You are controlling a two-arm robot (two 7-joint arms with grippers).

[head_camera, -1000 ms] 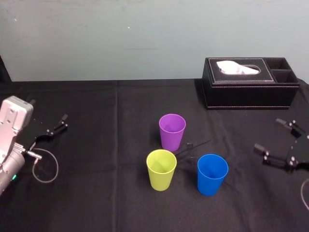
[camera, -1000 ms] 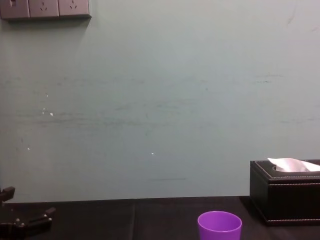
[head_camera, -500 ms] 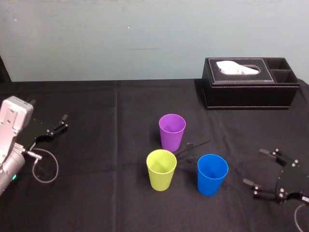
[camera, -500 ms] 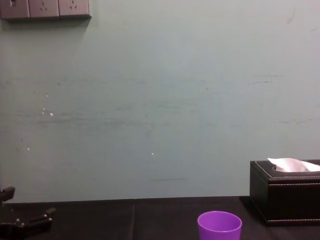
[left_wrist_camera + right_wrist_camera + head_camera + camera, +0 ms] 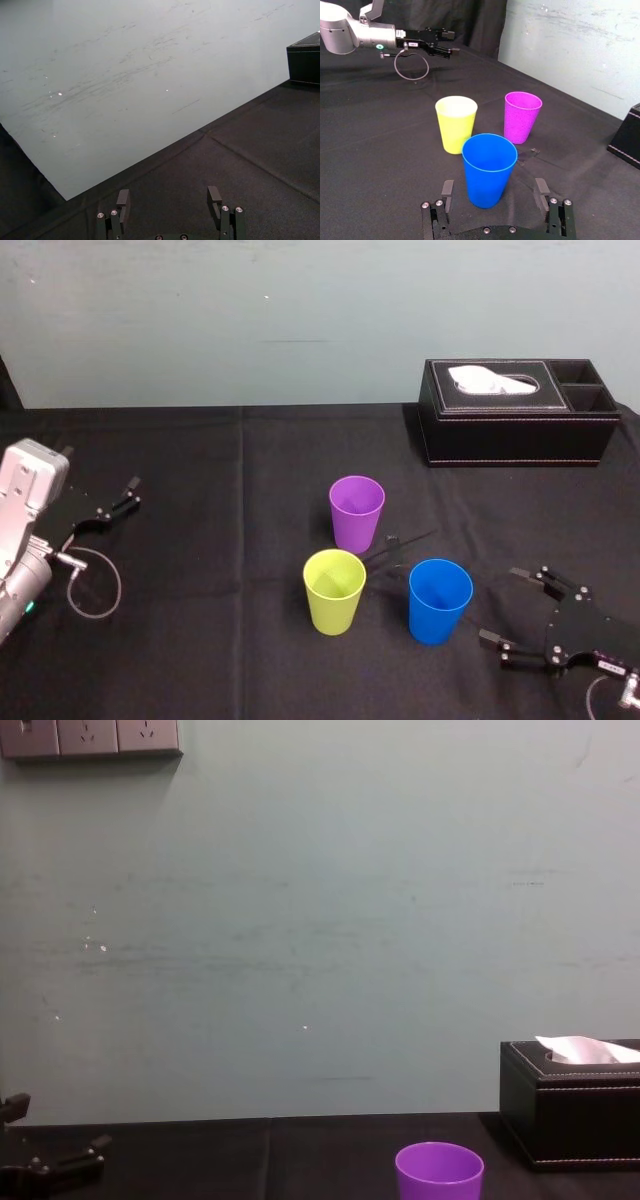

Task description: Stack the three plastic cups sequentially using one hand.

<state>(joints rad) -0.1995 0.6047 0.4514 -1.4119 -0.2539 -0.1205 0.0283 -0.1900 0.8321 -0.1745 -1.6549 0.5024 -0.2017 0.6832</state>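
Observation:
Three plastic cups stand upright on the black cloth: purple [image 5: 357, 512] at the back, yellow-green [image 5: 334, 590] front left, blue [image 5: 439, 600] front right. My right gripper [image 5: 503, 605] is low over the cloth just right of the blue cup, open and pointing at it, touching nothing. In the right wrist view the blue cup [image 5: 489, 167] stands just ahead of the right gripper [image 5: 494, 185], with the yellow-green cup [image 5: 456, 123] and purple cup [image 5: 522, 116] behind. My left gripper [image 5: 128, 495] rests open at the far left, and its left wrist view [image 5: 168, 196] shows nothing between the fingers.
A black tissue box [image 5: 518, 412] sits at the back right by the wall. A thin black strip [image 5: 395, 545] lies on the cloth between the purple and blue cups. A loop of cable [image 5: 92, 585] hangs by the left arm. Bare cloth lies left of the cups.
My right gripper has come down toward the front and leftward, from the right edge to just beside the blue cup, staying open. The cups and left arm have not moved.

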